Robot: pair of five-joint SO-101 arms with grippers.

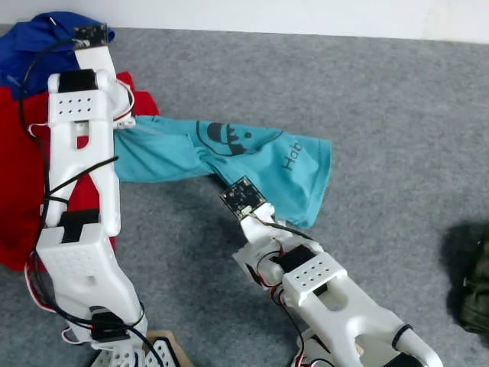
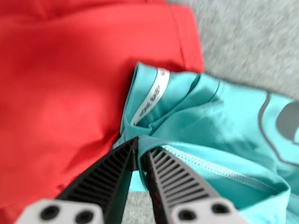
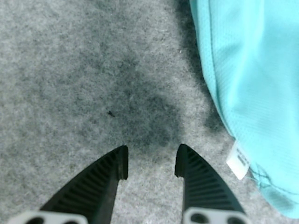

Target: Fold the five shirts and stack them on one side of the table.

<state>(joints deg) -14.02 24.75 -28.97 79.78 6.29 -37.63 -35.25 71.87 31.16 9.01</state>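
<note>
Since it is pinched shut on a fold of the teal shirt [image 2: 201, 116] close to the neck label, the left tool [image 2: 138, 145] has that cloth gripped right where the teal edge meets the red shirt [image 2: 70, 70]. The right tool [image 3: 150, 158] stands open with nothing between its jaws. It hangs over bare grey carpet [image 3: 70, 70], just beside the teal hem.

In the high view, the teal shirt runs across the middle of the frame from the left arm towards centre right. It is twisted and wrinkled, with its print up. The red shirt lies spread along the left edge under the left arm, and a blue shirt [image 1: 34, 42] is bunched in the upper left corner. A dark cloth [image 1: 474, 283] sits well apart at the lower right edge.

No shirt looks neatly folded and no tidy stack shows, so I judge the task to be at an early stage. The teal shirt is the one in hand, and folding and stacking are still to do for all of them.
</note>
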